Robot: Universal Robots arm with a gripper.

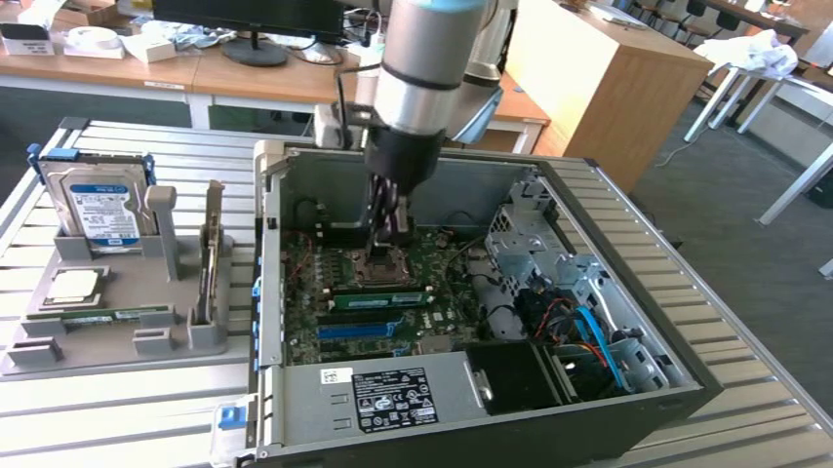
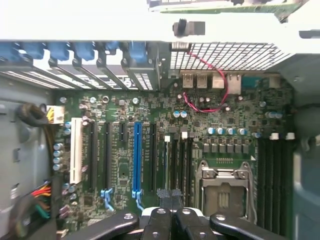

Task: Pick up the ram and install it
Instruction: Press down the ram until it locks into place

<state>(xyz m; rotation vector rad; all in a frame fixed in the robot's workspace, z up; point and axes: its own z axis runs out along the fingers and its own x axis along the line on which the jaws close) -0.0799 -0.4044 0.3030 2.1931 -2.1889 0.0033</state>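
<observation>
Gripper [image 2: 172,196]: jaws stood fully closed, fingertips together, nothing visibly held between them.
Position: lowered inside the open case [image 1: 625,390], tips just above the board [image 2: 120,165].
CPU socket [image 2: 223,187]: just beside the tips, empty, frame shut.
Blue slot [image 2: 137,157]: near the tips, on the side opposite the socket.
Ram [image 1: 107,315]: close to the jaws, inside the case, standing in a slot between the CPU socket and the blue slot.
Drive [image 1: 98,205]: upright in the grey holder, outside the case.
</observation>
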